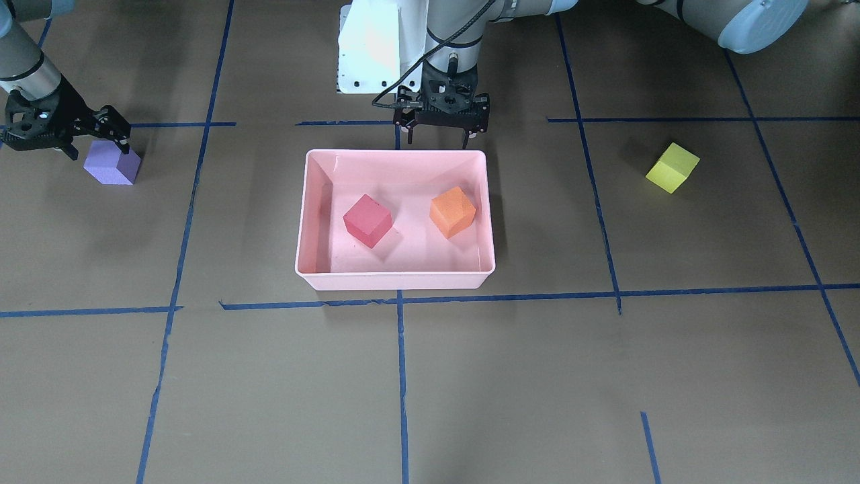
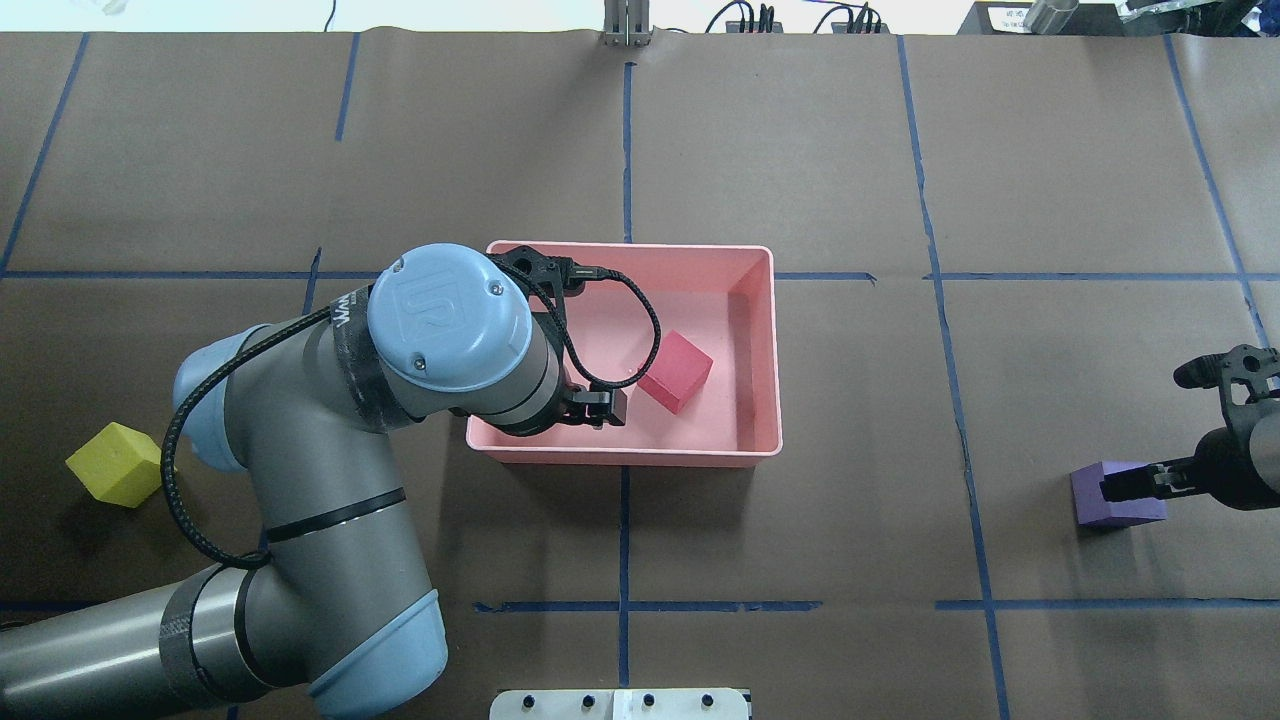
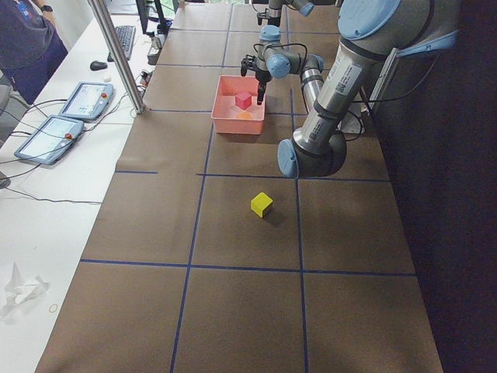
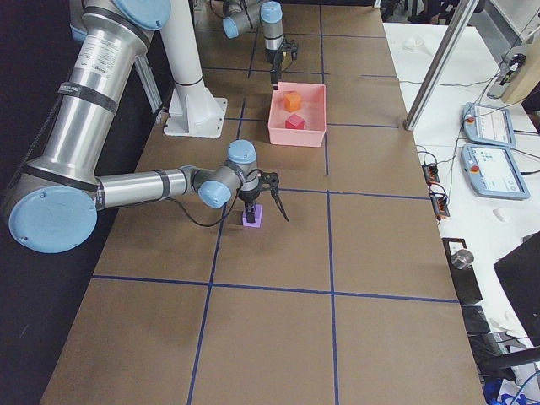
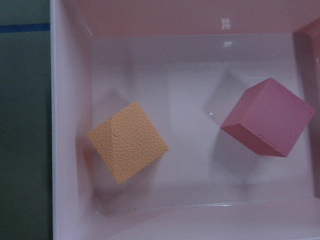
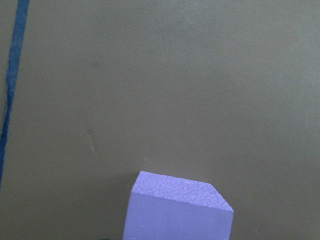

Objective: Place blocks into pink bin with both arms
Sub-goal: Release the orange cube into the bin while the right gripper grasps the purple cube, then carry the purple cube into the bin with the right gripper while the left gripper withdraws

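The pink bin (image 1: 396,153) sits mid-table and holds the red-pink block (image 1: 367,220) and the orange block (image 1: 452,212). My left gripper (image 1: 437,138) hangs open and empty over the bin's rim on the robot's side. The left wrist view looks down on both blocks, orange (image 5: 128,141) and red-pink (image 5: 267,117). In the overhead view my left arm hides the orange block. My right gripper (image 1: 99,149) is open, with its fingers spread just above the purple block (image 1: 113,163), which rests on the table. The yellow-green block (image 1: 672,167) lies alone on the table on my left side.
The white pedestal base (image 1: 373,47) stands behind the bin. Blue tape lines (image 1: 402,376) grid the brown table cover. Operator tablets (image 3: 85,99) and a metal post (image 3: 124,58) are on the white bench beyond the table's far edge.
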`<state>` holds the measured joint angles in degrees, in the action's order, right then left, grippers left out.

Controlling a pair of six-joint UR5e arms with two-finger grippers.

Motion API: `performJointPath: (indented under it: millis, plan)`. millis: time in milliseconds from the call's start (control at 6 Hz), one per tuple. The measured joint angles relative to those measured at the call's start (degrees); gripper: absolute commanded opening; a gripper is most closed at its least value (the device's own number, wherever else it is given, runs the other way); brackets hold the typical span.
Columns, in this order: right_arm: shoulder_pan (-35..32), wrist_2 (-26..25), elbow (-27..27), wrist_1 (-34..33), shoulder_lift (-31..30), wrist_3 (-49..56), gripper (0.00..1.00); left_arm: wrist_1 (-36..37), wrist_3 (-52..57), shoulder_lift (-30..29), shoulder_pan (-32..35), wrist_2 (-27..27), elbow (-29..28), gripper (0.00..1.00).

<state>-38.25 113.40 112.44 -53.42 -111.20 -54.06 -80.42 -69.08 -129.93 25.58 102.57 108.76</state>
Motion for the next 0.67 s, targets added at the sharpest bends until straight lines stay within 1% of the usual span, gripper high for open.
performJointPath:
  millis: [167, 333, 500, 667]
  plan:
    - [0.9, -0.2, -1.0, 0.0, 0.4, 0.1, 0.59, 0.0, 0.0, 0.1, 0.0, 0.0, 0.0, 1.00]
    - [1.6, -0.3, -1.9, 0.0, 0.8, 0.3, 0.43, -0.1, 0.0, 0.3, 0.0, 0.0, 0.0, 1.00]
    - [2.0, -0.3, -2.4, -0.1, 1.1, 0.4, 0.31, -0.1, 0.1, 0.3, 0.0, 0.1, 0.1, 1.00]
    - [2.2, -0.2, -2.4, -0.1, 1.5, 0.5, 0.25, 0.0, 0.1, 0.4, 0.3, 0.2, 0.3, 1.00]
